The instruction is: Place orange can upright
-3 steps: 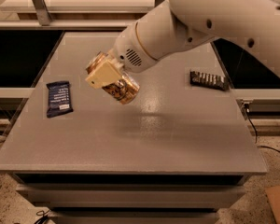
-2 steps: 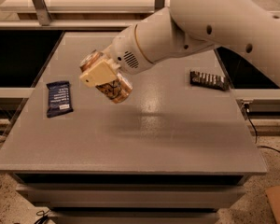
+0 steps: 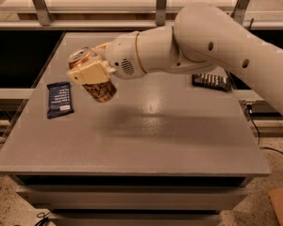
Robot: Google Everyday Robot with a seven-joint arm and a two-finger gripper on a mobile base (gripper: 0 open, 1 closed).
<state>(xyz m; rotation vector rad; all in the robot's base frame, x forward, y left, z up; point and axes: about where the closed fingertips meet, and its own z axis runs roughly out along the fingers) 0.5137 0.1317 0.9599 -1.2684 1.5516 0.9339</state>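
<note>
The orange can [image 3: 98, 87] is held in the air above the left half of the grey table [image 3: 146, 131]. It is tilted, with its silver pull-tab top up and to the left and its base down and to the right. My gripper [image 3: 89, 72] is shut on the can around its upper half, with a pale finger [image 3: 88, 72] across the front of it. The big white arm [image 3: 212, 51] reaches in from the upper right.
A flat dark blue snack wrapper [image 3: 60, 99] lies on the table's left side, just left of and below the can. A dark wrapper [image 3: 210, 81] lies at the right, partly under the arm. A metal frame stands behind the table.
The gripper has carried the can to the left and slightly up. The can has tipped so its top now shows at the upper left.
</note>
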